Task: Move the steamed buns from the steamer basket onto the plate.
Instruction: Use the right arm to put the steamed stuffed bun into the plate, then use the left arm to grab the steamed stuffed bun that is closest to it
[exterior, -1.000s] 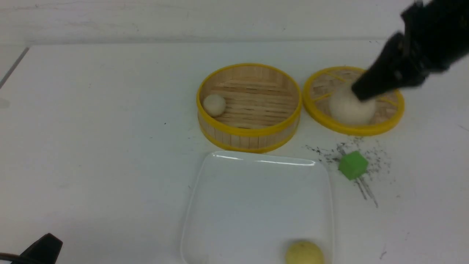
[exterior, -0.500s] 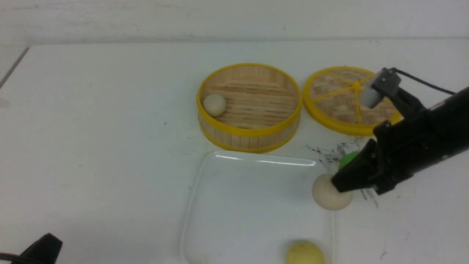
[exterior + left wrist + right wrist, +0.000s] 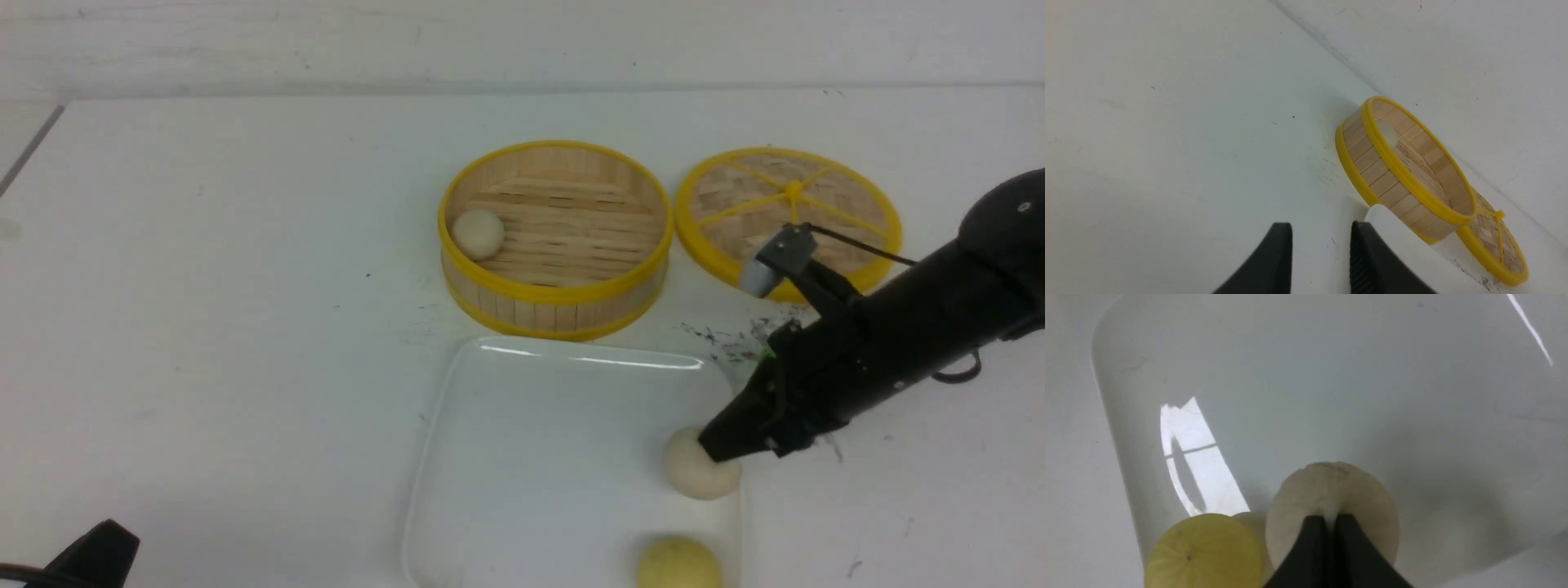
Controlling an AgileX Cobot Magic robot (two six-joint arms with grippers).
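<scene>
Between the nearly touching jaws of the right gripper (image 3: 718, 449), a ball-round cream bun (image 3: 692, 480) is pinched at the plate (image 3: 563, 425) edge; the yellow bun (image 3: 678, 565) sits just beside it. The left gripper (image 3: 1321, 229) stands part-spread, empty.

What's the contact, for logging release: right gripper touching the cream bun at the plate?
Touching. Right wrist view shows the right gripper pinching the cream bun.

Three buns (image 3: 478, 233) (image 3: 700, 475) (image 3: 678, 565), one basket (image 3: 555, 314), one plate (image 3: 555, 457), one lid (image 3: 735, 214).

Yellow bun (image 3: 679, 563) and plate (image 3: 531, 457) ran off the bottom edge. Right arm (image 3: 898, 343) hid nearly all the green cube (image 3: 766, 354). Right end effector (image 3: 709, 452) covered part of the cream bun (image 3: 692, 480).
</scene>
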